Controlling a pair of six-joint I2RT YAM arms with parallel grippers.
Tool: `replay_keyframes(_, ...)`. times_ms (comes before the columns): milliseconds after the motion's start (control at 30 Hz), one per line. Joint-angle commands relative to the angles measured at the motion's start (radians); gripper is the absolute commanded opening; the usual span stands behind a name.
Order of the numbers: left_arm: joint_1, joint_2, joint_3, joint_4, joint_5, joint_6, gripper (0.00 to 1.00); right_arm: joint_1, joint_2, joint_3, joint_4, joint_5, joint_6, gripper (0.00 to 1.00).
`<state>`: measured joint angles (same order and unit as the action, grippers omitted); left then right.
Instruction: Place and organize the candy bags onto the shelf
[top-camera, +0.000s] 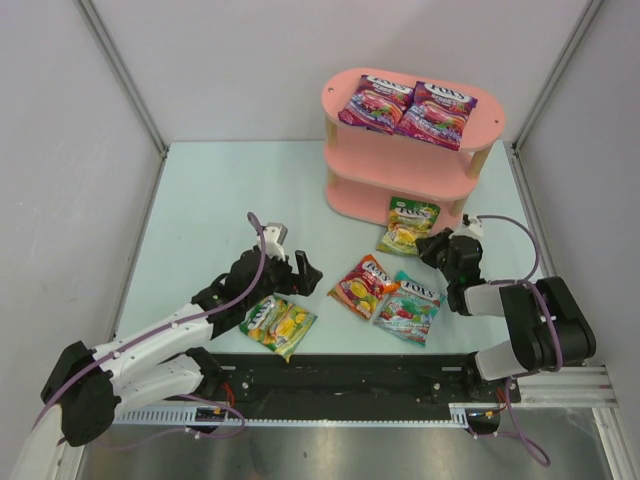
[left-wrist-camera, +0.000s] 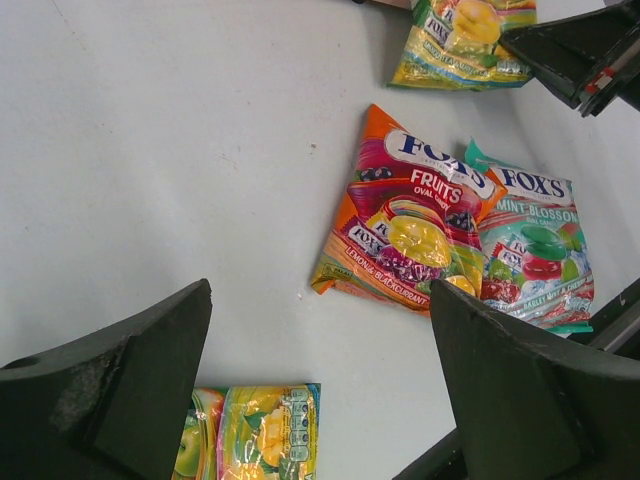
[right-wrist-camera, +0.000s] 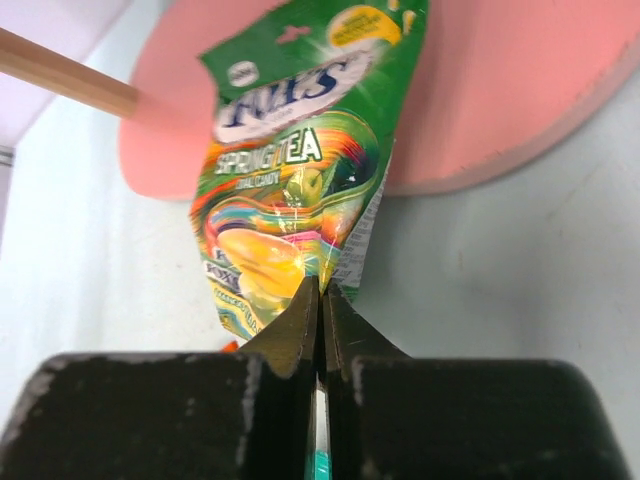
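Observation:
The pink shelf (top-camera: 400, 165) stands at the far right with two purple-magenta bags (top-camera: 376, 102) (top-camera: 437, 113) on its top board. My right gripper (top-camera: 437, 246) is shut on the lower edge of a yellow-green bag (top-camera: 408, 224). In the right wrist view this bag (right-wrist-camera: 290, 180) leans with its top over the shelf's bottom board (right-wrist-camera: 500, 90). My left gripper (top-camera: 290, 268) is open and empty above the table. A second yellow-green bag (left-wrist-camera: 255, 435) lies just below it. The red-orange bag (left-wrist-camera: 415, 215) and the teal-white bag (left-wrist-camera: 535, 250) lie side by side ahead of it.
A wooden dowel post (right-wrist-camera: 60, 70) of the shelf stands left of the held bag. The right arm's gripper (left-wrist-camera: 575, 50) shows at the top right of the left wrist view. A black rail (top-camera: 340, 370) runs along the table's near edge.

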<state>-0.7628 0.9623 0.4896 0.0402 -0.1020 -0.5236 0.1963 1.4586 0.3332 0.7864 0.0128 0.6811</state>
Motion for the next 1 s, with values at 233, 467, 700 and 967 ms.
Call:
replay_keyframes(233, 0.002, -0.005, -0.020, 0.009, -0.002, -0.004, 0.94, -0.072, -0.006, 0.063, 0.175, -0.088, 0.008, 0.00)
replay_keyframes(467, 0.002, -0.002, -0.020, 0.006, -0.001, -0.001, 0.94, -0.129, 0.094, 0.133, 0.223, -0.174, -0.035, 0.00)
replay_keyframes(700, 0.002, 0.001, -0.026, 0.006, -0.002, 0.000, 0.94, -0.175, 0.186, 0.204, 0.264, -0.306, -0.063, 0.00)
replay_keyframes(967, 0.002, 0.013, -0.026, 0.006, -0.001, 0.005, 0.94, -0.189, 0.229, 0.234, 0.271, -0.312, -0.078, 0.04)
